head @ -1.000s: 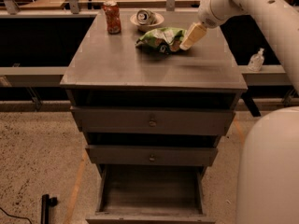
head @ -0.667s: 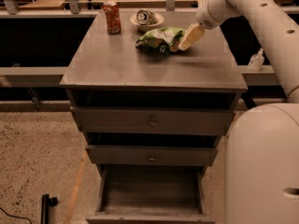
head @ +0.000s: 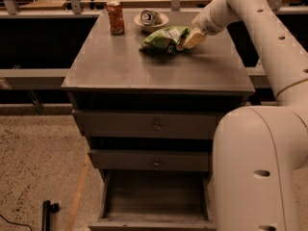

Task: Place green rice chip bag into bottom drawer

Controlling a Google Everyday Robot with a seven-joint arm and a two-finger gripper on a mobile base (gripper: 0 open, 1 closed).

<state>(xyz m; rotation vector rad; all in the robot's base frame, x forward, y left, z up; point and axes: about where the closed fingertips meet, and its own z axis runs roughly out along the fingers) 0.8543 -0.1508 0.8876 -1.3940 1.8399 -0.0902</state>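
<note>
The green rice chip bag [head: 163,39] lies crinkled on the grey cabinet top [head: 120,66], toward the back right. My gripper [head: 188,40] is at the bag's right end, low over the top and touching or nearly touching the bag. My white arm comes in from the upper right. The bottom drawer [head: 156,196] is pulled open at the foot of the cabinet and its grey interior shows nothing in it.
A red soda can [head: 115,17] stands at the back left of the top. A white bowl [head: 151,19] holding a tipped can sits behind the bag. Two shallower drawers with knobs [head: 156,127] are shut. My white base [head: 262,172] stands right of the cabinet.
My arm and base have moved closer into view on the right. The gripper stays at the bag's right end and the bag has not visibly moved.
</note>
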